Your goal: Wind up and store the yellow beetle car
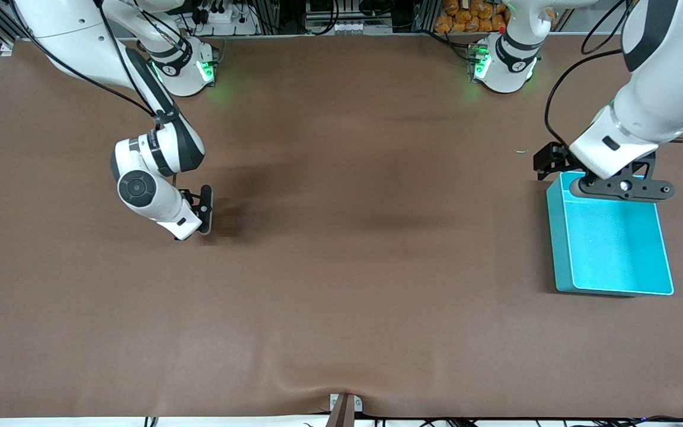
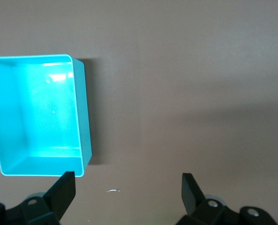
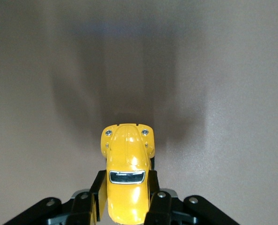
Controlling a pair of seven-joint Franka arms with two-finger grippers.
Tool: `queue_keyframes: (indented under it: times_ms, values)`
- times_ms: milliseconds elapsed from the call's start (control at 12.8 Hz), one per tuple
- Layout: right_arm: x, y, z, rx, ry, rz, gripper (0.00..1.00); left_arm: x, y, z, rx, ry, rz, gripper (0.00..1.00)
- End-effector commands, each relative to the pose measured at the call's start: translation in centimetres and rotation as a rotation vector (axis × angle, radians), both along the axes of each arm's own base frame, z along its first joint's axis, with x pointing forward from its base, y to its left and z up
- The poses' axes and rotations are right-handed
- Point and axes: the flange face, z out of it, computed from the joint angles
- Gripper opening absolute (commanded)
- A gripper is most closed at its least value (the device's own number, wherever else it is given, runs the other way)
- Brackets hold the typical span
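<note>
The right gripper (image 3: 127,206) clamps the yellow car (image 3: 126,173) low over the table (image 1: 341,267). The left gripper (image 2: 128,187), fingers apart, waits above the cyan bin (image 1: 561,237).

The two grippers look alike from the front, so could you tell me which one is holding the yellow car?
The right gripper, shut on the yellow beetle car. The left gripper is open with nothing between its fingers, over the cyan bin.

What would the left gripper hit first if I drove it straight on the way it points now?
Most likely bare table. The left gripper is open and points down beside the cyan bin, whose wall sits just past one finger. Depth is unclear, so that finger might clip the rim.
</note>
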Motion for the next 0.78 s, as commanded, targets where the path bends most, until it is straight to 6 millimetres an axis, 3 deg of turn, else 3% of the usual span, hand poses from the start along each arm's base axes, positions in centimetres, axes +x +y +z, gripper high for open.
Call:
queue_keyframes:
  times_ms: [0,78,157,392,471,549,706]
  values:
    - [0.4,-1.8,-2.4,0.002,0.019,0.020,0.29,0.9,-5.6,-1.8,0.084,-0.090,-0.077,1.00]
    - [0.5,-2.2,-2.5,0.006,0.016,0.032,0.29,2.2,-6.5,-3.7,0.071,-0.112,-0.094,1.00]
    - [0.5,-2.6,-2.5,0.008,0.016,0.031,0.29,2.4,-7.0,-4.0,0.057,-0.124,-0.097,1.00]
    - [0.7,-3.2,-2.4,0.000,0.013,0.032,0.34,2.1,-6.1,-2.2,-0.039,-0.118,-0.034,1.00]
    - [0.6,-4.1,-2.6,0.000,0.018,0.018,0.35,2.4,-5.8,-3.3,-0.047,-0.094,-0.021,1.00]
    - [0.6,-4.4,-2.6,-0.001,0.019,0.014,0.37,2.7,-4.6,-3.5,-0.048,-0.087,0.006,1.00]
    - [0.5,-4.4,-2.7,0.000,0.020,0.020,0.39,2.9,-4.2,-3.8,-0.065,-0.077,0.034,1.00]
